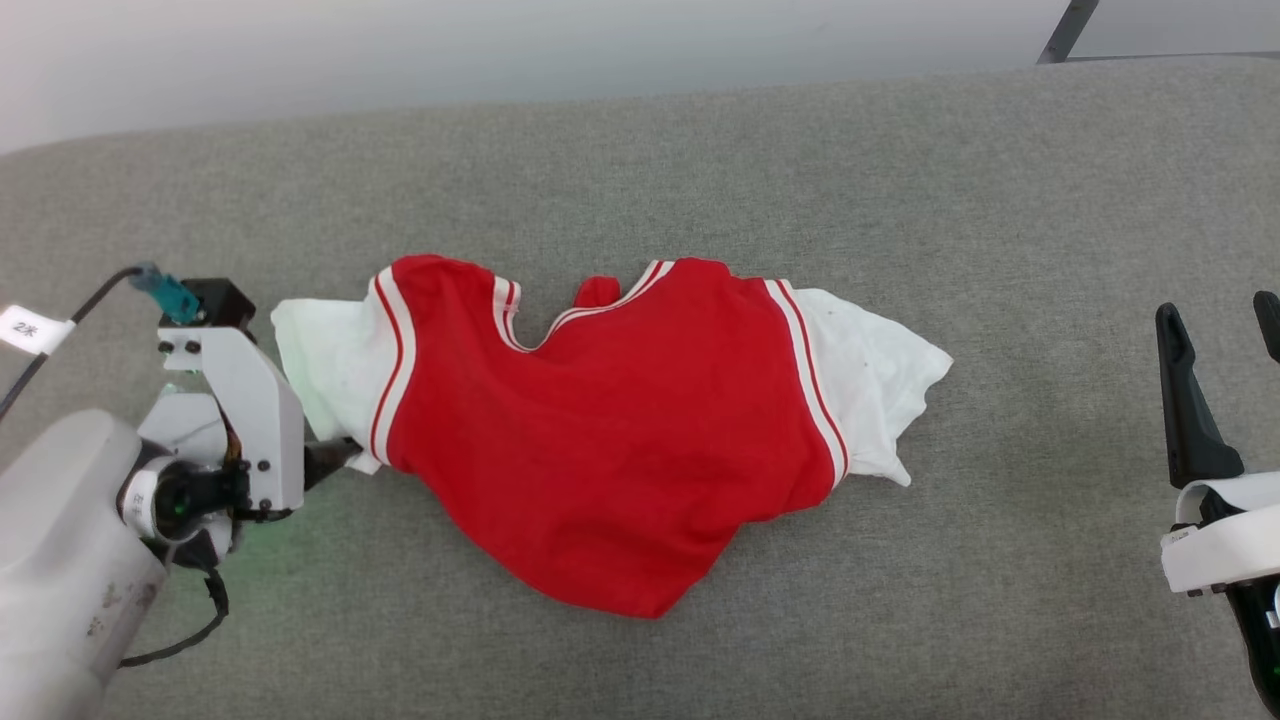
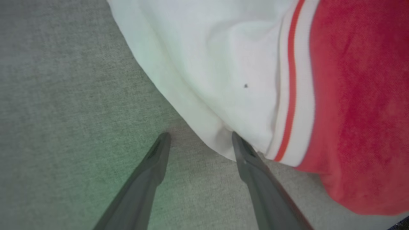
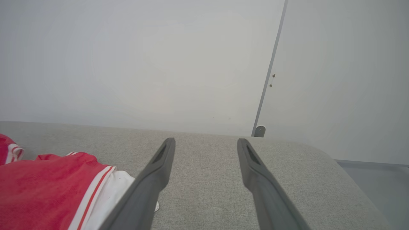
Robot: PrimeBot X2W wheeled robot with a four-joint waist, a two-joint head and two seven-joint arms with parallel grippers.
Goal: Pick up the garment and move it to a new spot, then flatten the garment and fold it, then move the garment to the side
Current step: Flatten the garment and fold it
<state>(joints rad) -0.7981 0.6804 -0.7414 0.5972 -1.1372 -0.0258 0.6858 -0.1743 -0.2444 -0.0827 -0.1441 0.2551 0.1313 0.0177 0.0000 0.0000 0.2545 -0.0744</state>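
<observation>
Left gripper [image 2: 199, 135] beside garment [image 1: 600, 430] lying left-right.

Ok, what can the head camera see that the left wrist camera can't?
Head camera: the whole garment with its neckline and both white sleeves, plus the right pincer, open, off to the side. Left wrist camera: up close, two spread fingers, one fingertip right at a sleeve's edge. Both: the left pincer, open, the striped trim and the grey surface.
</observation>
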